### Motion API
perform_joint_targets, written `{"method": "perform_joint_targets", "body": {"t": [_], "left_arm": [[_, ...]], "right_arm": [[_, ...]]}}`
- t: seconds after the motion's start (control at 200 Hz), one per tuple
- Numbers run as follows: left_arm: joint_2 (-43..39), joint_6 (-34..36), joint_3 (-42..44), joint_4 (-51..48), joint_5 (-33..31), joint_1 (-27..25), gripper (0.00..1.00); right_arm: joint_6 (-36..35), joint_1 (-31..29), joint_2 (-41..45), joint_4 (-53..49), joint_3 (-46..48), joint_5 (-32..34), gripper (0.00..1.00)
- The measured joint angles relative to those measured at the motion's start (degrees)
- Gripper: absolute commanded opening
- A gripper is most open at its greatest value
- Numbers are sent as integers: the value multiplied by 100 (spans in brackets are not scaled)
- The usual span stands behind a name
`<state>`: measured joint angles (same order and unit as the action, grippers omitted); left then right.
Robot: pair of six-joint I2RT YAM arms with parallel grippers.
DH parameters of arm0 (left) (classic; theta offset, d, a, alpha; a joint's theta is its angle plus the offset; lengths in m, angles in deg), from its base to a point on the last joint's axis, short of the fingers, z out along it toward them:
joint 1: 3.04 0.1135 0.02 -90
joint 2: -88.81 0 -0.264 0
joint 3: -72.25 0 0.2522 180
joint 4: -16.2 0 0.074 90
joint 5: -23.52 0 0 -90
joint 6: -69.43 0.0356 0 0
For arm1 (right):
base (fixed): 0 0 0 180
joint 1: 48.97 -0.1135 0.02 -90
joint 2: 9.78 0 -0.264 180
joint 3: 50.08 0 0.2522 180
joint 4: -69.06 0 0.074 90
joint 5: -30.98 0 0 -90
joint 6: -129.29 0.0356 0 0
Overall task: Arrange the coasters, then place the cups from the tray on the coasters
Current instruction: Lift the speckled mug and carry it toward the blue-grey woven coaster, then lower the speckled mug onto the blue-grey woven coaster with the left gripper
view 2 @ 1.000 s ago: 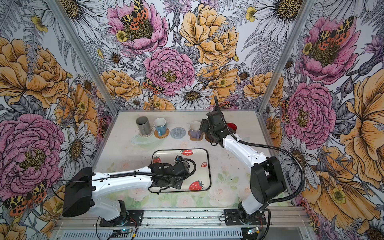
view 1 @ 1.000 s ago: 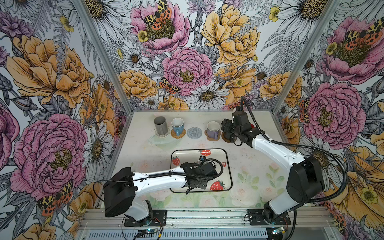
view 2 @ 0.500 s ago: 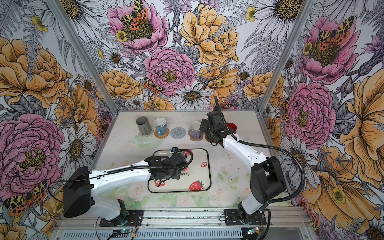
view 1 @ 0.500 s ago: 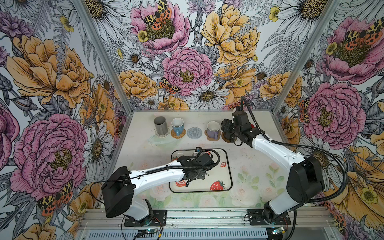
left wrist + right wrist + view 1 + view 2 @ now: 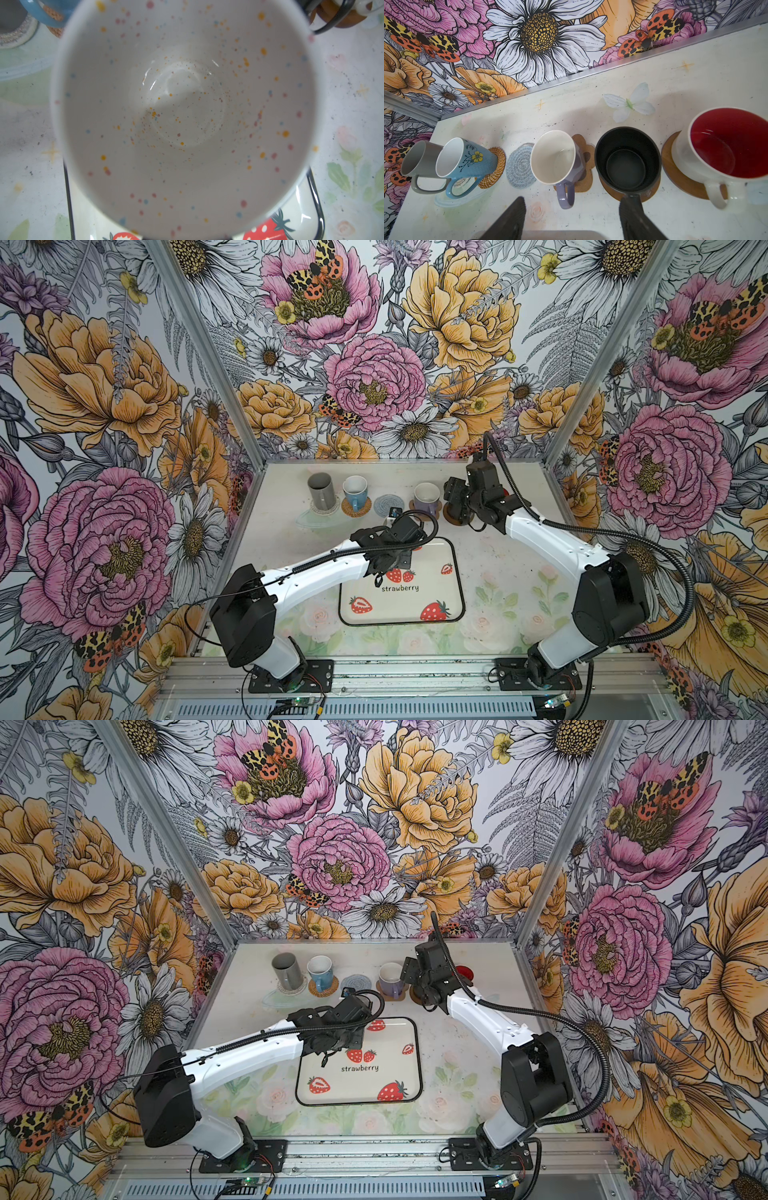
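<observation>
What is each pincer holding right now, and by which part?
Left pincer: shut on the white speckled ceramic mug; where it grips the mug is hidden. Right pincer: open, holding nothing.

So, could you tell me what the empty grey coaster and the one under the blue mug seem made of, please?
The grey coaster looks like coiled fabric rope: matte, spiralled. The tan coaster under the blue mug seems woven rattan: braided rim.

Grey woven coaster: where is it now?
The grey woven coaster lies bare in the back row in both top views, between the light blue mug on its left and the lilac mug on its right.
</observation>
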<state>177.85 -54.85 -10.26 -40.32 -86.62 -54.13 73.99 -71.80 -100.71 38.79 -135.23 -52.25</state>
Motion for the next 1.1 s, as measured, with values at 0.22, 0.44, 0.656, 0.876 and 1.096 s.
{"method": "perform_joint_targets", "body": {"t": [0.22, 0.44, 0.656, 0.876, 1.096], "left_arm": [[350, 240, -223, 140, 2, 361, 0], [688, 457, -603, 256, 9, 597, 0], [1019, 645, -931, 343, 24, 868, 0], [1399, 861, -1283, 404, 33, 1139, 0], [1742, 946, -1644, 535, 284, 1403, 0]], "right_arm": [[0, 17, 0, 17, 0, -44, 73], [0, 72, 0, 24, 0, -66, 73], [0, 79, 0, 103, 0, -66, 74], [2, 81, 0, 157, 0, -109, 74], [0, 116, 0, 214, 0, -149, 74]]}}
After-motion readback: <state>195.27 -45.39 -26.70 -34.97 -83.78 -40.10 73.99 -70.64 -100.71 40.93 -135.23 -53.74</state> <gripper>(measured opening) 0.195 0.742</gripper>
